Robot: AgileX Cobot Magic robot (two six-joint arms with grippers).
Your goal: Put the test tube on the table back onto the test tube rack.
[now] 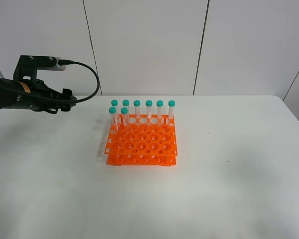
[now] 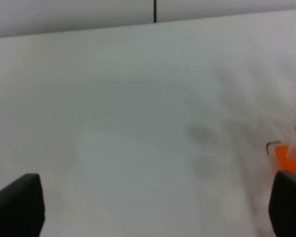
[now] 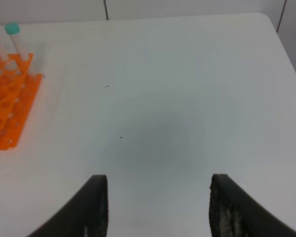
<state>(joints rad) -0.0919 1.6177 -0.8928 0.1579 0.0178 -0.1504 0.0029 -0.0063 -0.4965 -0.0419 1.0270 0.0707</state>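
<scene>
A: Status on the tube?

B: None lying loose on the desk (image 1: 229, 189). Eight capped tubes stand in the orange rack (image 1: 141, 145): six along the back row, two just ahead at its left, including the front one (image 1: 124, 117). Looks done.

A: End effectors?

B: Left end effector (image 2: 153, 205) released, empty, beside the rack. Right end effector (image 3: 155, 207) parted, grasping nothing.

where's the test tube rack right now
In the exterior high view the test tube rack sits on the table slightly left of centre, holding teal-capped tubes along its far side.
</scene>
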